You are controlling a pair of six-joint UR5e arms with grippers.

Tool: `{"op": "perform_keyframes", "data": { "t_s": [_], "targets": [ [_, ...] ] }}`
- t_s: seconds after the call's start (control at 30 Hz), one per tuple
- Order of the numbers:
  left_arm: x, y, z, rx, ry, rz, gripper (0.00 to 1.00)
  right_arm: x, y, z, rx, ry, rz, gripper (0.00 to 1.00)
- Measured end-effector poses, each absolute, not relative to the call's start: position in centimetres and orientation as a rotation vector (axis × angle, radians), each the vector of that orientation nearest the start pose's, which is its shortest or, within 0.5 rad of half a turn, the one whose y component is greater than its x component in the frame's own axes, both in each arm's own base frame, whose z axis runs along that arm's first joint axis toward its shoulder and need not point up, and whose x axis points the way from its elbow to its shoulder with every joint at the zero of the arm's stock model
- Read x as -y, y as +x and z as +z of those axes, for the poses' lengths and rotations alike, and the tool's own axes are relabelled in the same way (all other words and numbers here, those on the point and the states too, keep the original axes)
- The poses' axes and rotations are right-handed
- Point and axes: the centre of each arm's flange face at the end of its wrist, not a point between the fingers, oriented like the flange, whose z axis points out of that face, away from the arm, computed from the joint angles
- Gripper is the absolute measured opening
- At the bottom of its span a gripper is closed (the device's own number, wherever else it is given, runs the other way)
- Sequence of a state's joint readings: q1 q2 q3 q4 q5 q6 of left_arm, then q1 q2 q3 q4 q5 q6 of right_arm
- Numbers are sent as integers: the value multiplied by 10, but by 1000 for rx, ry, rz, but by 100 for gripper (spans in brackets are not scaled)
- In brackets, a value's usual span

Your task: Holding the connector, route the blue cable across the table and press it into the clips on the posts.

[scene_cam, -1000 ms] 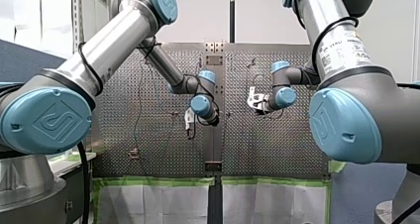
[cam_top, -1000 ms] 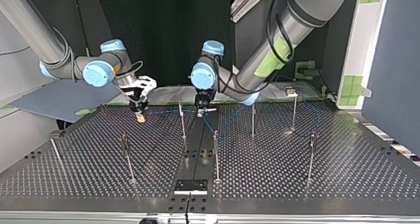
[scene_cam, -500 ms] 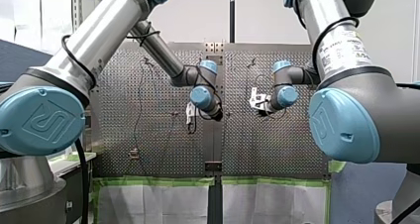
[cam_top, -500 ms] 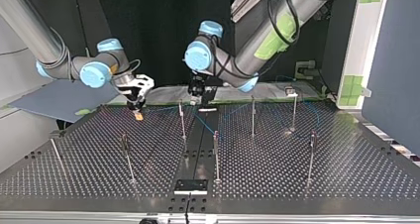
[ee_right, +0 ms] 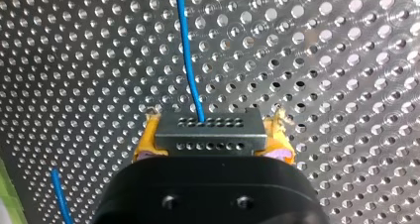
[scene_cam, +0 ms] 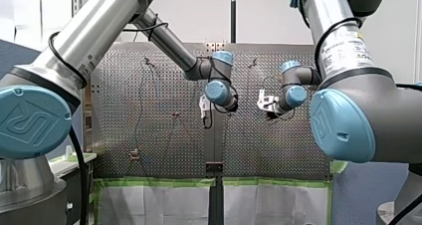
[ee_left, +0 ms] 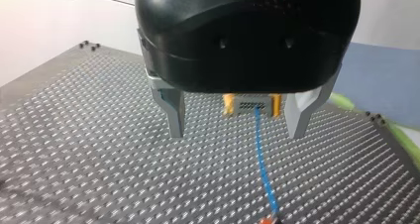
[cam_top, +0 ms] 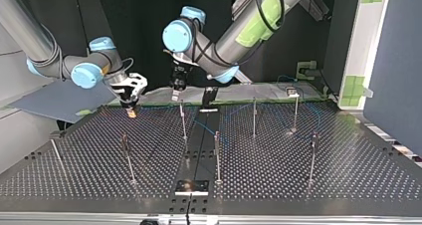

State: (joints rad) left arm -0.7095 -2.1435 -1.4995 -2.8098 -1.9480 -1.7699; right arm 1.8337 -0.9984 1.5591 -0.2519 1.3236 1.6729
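**Right gripper has the connector, left hangs open**

My right gripper [ee_right: 214,127] is clamped on the connector [ee_right: 208,140], with its yellow pads [ee_right: 147,140] pressing on the two short ends. The blue cable [ee_right: 187,50] leaves the connector's face and runs away from the gripper over the perforated table [ee_right: 346,60]. In the top view this gripper sits low over the table's far edge at the view's left, apart from the nearest post [cam_top: 182,119].

My left gripper [ee_left: 236,134] is spread wide, with nothing between its metal fingers [ee_left: 172,112]. Looking along it, I see the connector ahead, framed by the two fingers. The cable comes from the connector toward the camera, above the table. In the top view the left gripper hangs near the top of that same post, higher than the right one.

From the connector the cable trails toward the top view's right, among the posts. It is too thin there for me to tell whether it sits in any clip
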Motion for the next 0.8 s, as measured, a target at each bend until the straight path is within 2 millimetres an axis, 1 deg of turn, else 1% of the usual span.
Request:
{"op": "perform_keyframes", "data": {
  "t_s": [0.33,0.43,0.5,0.67,0.8],
  "targets": [
    [540,402,192,-1786,197,-301,100,568,303,189,1200,1831,1493,0],
    [550,398,186,-1788,197,-294,100,568,302,190,1179,1844,1497,0],
    [553,400,185,-1784,184,-286,100,569,300,191,1170,1848,1497,0],
    [558,414,195,-1757,132,-276,100,569,298,198,1152,1844,1499,0],
    [563,422,192,-1762,118,-263,100,566,295,209,1142,1835,1513,0]
  ]
}}
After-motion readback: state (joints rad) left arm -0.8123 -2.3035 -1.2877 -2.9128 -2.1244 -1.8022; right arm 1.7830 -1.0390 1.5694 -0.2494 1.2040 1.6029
